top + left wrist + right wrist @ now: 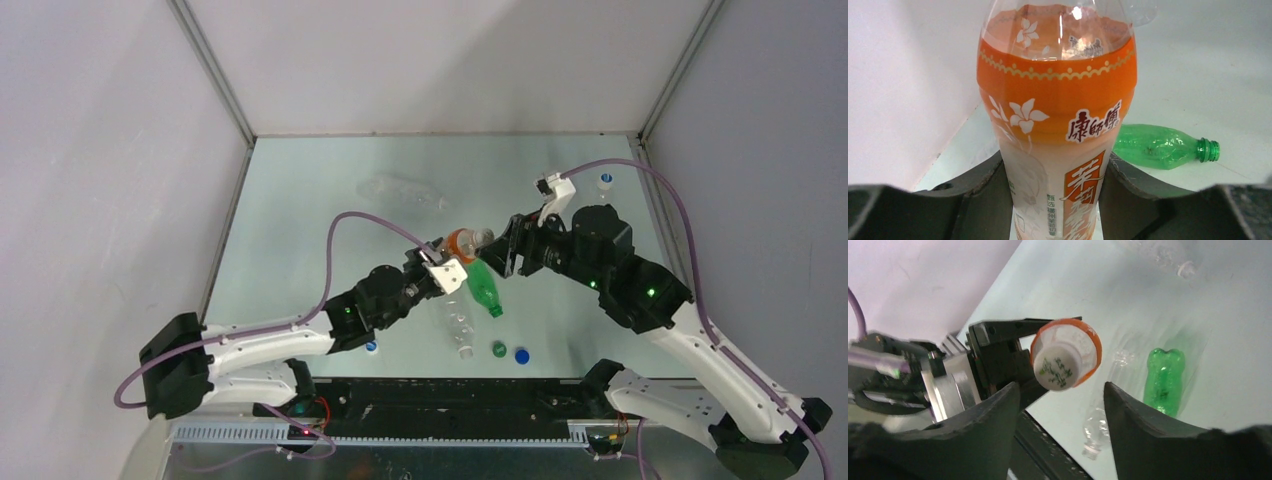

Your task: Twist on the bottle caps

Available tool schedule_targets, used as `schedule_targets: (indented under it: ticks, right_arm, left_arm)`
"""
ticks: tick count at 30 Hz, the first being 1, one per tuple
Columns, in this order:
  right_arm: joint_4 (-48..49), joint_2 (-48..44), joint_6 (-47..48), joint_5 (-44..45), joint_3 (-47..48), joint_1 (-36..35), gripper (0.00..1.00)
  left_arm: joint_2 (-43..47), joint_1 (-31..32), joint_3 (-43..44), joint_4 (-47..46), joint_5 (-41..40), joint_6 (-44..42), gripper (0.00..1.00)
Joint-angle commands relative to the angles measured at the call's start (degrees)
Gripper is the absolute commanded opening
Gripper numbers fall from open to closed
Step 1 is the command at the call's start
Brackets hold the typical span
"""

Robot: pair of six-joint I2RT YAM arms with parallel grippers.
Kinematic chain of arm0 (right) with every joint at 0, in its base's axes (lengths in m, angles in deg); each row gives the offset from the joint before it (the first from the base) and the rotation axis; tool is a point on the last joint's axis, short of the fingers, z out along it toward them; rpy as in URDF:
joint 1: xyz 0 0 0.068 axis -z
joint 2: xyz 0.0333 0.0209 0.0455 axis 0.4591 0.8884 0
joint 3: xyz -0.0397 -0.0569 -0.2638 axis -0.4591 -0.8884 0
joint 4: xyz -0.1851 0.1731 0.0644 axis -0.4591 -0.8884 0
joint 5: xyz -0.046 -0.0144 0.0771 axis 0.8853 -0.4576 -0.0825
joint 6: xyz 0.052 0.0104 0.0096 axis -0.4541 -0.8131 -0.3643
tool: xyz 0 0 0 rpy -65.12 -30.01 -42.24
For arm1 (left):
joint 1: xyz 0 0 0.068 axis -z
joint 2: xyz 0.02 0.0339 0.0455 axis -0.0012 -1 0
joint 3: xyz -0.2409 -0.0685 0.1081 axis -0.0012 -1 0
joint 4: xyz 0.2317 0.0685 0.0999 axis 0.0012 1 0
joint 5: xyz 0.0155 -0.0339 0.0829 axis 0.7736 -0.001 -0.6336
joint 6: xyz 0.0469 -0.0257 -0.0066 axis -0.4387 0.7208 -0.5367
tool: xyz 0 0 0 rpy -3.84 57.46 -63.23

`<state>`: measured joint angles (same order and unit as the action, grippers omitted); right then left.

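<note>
The orange bottle (1058, 115) is held above the worktop (300, 220) by the left pincer (1055, 186), clamped on its body; that wrist view is filled by it, with the uncapped green bottle (1158, 146) lying behind. The white cap (1057, 367) on the orange bottle's neck is shown by the right wrist view, not the left, just ahead of the right pincer (1060, 390), its jaws apart. A green cap (498, 349) and blue cap (521, 354) are seen only from above
</note>
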<state>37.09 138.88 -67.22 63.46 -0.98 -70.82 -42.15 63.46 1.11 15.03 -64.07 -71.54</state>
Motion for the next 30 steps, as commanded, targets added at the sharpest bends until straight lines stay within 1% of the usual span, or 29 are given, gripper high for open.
schedule_targets:
  ticks: [1, 2, 3, 4, 5, 6, 7, 8, 9, 10, 11, 13, 16, 20, 25, 30]
  right_arm:
    - [-1.4, -2.2, 11.0, -5.2, 1.8, 1.2, 0.68]
    - [-1.7, -3.0, 16.3, -8.1, 2.2, 2.0, 0.71]
    - [-2.9, -3.4, 19.2, -10.2, 3.0, 2.4, 0.72]
    - [-3.8, -4.1, 25.3, -13.8, 3.5, 3.0, 0.73]
    - [-6.2, -4.4, 28.3, -15.2, 4.6, 3.3, 0.73]
    - [-7.5, -4.8, 34.8, -17.4, 5.1, 3.7, 0.73]
    - [-10.3, -4.9, 37.7, -18.1, 5.9, 3.8, 0.73]
    - [-11.7, -5.1, 43.8, -19.9, 6.4, 3.9, 0.73]
    - [-13.9, -5.2, 46.7, -22.0, 6.9, 3.9, 0.72]
    - [-14.6, -5.2, 51.1, -22.9, 7.0, 4.0, 0.72]
    - [-15.1, -5.1, 53.0, -24.3, 7.1, 4.0, 0.72]
    - [-15.4, -4.7, 58.3, -26.0, 7.4, 4.0, 0.71]
    - [-16.9, -3.3, 61.8, -27.1, 9.4, 3.7, 0.68]
    - [-17.3, -1.8, 65.0, -26.2, 10.5, 2.4, 0.65]
    - [-17.9, -0.6, 66.9, -26.1, 11.0, 0.5, 0.6]
    - [-19.7, 0.6, 68.2, -25.0, 11.2, -1.8, 0.59]
  left_arm:
    - [3.4, -0.8, 3.5, 4.8, -1.3, 5.6, 0.28]
    - [3.7, -1.2, 3.8, 6.8, -0.6, 6.1, 0.28]
    - [4.3, -2.3, 4.8, 11.5, 1.9, 6.7, 0.28]
    - [4.7, -2.9, 5.4, 14.1, 3.6, 6.8, 0.28]
    - [5.5, -4.3, 6.6, 19.1, 7.2, 6.8, 0.29]
    - [6.1, -5.2, 7.1, 21.4, 9.8, 6.6, 0.29]
    - [6.4, -6.8, 8.6, 26.4, 14.9, 6.2, 0.3]
    - [6.7, -7.6, 9.3, 29.1, 17.6, 5.9, 0.3]
    - [6.8, -9.0, 10.8, 34.0, 23.3, 4.3, 0.31]
    - [6.7, -9.5, 11.7, 36.0, 25.6, 3.7, 0.31]
    - [6.5, -10.4, 13.1, 39.7, 29.2, 2.3, 0.32]
    - [6.0, -11.3, 15.0, 44.0, 33.6, 0.2, 0.32]
    - [5.2, -11.9, 17.2, 48.5, 39.3, -2.5, 0.33]
    - [3.3, -12.0, 19.6, 52.5, 44.5, -4.4, 0.33]
    - [1.5, -12.0, 21.8, 54.1, 46.9, -5.1, 0.33]
    - [0.6, -12.0, 23.2, 54.3, 48.3, -4.9, 0.33]
